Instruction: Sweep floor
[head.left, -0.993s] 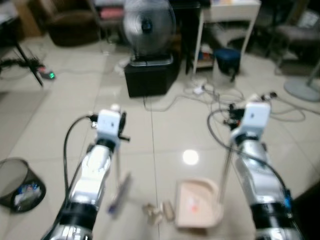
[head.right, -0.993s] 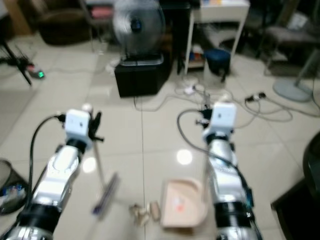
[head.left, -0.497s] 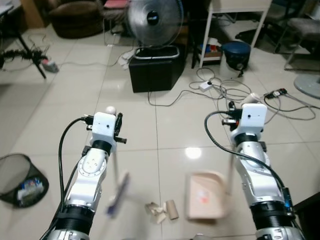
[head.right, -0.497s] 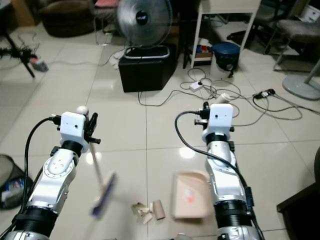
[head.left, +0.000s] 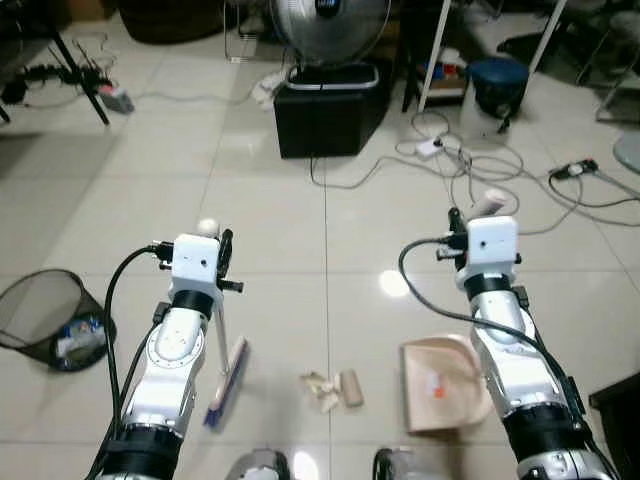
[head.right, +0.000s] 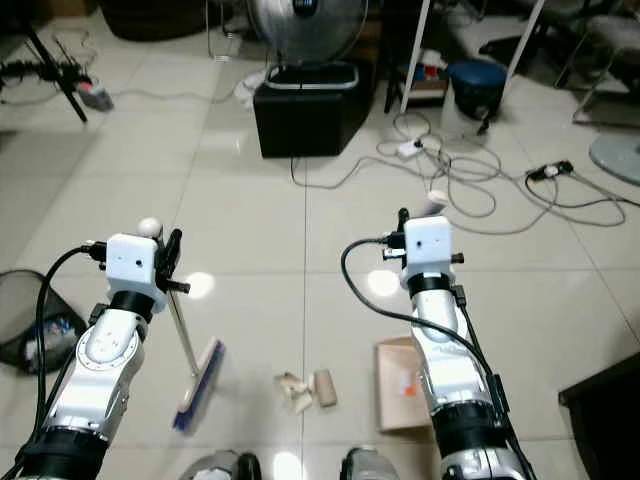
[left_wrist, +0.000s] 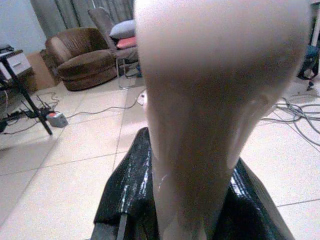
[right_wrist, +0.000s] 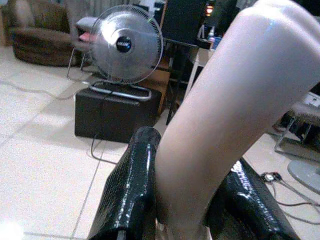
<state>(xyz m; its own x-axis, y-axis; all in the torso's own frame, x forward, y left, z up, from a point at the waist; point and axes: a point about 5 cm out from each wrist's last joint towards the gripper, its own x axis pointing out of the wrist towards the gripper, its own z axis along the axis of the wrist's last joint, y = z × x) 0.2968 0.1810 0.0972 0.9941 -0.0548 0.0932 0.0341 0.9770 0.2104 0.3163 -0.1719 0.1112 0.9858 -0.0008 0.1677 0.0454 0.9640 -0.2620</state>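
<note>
Left gripper (head.left: 222, 262) was clamped on the broom (head.left: 224, 368) handle, fingers wrapped tight around it in the wrist view, w/ the brush head down on the tile just left of the scraps (head.left: 333, 389). Right gripper (head.left: 454, 232) was closed on the dustpan (head.left: 440, 384) handle the same way, pan sitting flat on the floor just right of the scraps, mouth roughly toward them. So debris was between brush and pan, near both but touching neither afaict. Imo the step was a short push of the brush to the robot's right, into the pan. To do it well: keep bristles pressed on the tile, go slow so the rolled bit doesn't skitter off, and hold the pan lip hard on the floor so stuff doesn't slide under. Bin (head.left: 48, 320) sat well off to the left for the dump after.
</note>
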